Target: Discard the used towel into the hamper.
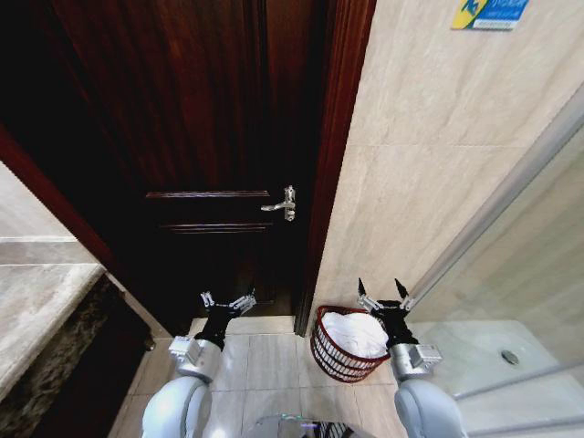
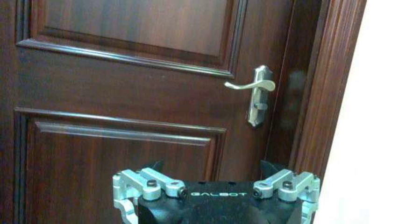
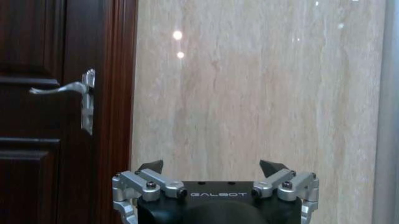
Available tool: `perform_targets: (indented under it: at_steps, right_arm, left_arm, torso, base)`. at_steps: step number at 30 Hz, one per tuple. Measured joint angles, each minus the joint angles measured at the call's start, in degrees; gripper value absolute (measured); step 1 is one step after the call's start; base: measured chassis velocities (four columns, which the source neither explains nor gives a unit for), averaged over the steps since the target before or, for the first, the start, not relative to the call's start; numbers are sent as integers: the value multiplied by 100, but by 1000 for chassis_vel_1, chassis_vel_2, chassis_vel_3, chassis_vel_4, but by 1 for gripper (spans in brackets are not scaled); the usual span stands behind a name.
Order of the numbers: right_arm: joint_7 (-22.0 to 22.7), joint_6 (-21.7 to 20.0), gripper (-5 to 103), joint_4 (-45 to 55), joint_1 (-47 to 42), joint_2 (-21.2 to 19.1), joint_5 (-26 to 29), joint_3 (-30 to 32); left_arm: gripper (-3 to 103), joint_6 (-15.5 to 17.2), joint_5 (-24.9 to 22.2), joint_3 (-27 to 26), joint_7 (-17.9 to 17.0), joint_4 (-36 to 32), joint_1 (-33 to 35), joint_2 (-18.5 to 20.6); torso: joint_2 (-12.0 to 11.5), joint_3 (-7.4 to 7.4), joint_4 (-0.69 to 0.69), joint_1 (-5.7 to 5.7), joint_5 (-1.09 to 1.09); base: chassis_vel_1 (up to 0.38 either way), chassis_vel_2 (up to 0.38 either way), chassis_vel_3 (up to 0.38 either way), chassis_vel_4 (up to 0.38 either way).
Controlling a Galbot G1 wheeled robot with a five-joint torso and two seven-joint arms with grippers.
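Note:
The hamper [image 1: 336, 359], a small round dark reddish-brown wire basket, stands on the tiled floor by the door frame in the head view. A white towel [image 1: 354, 332] lies bunched inside it. My right gripper [image 1: 382, 290] hangs open and holding nothing, just above the hamper's right rim. My left gripper [image 1: 228, 302] is open too, held low in front of the dark door, left of the hamper. In the wrist views both grippers [image 2: 216, 167] [image 3: 212, 166] point at the door and wall, fingers spread, nothing between them.
A dark wooden door [image 1: 210, 137] with a silver lever handle [image 1: 281, 205] stands straight ahead. A beige tiled wall [image 1: 429, 155] runs to its right, then a glass shower screen [image 1: 511, 274]. A stone counter [image 1: 36, 310] juts in at the left.

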Motion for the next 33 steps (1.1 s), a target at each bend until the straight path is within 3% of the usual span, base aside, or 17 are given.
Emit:
perform_targets:
  at_steps: [13,33]
  right_arm:
    - [-349,35,100,371,-65,51,-52,-72]
    - [-328,40,100,783,-208,119,-343,-224]
  left_arm:
    - [100,0,0,0,0,0,0,0]
    - [100,0,0,0,0,0,0,0]
  torso:
    - [0,0,0,0,0]
    - [0,0,0,0,0]
  base:
    - [0,0,0,0]
    - [0,0,0,0]
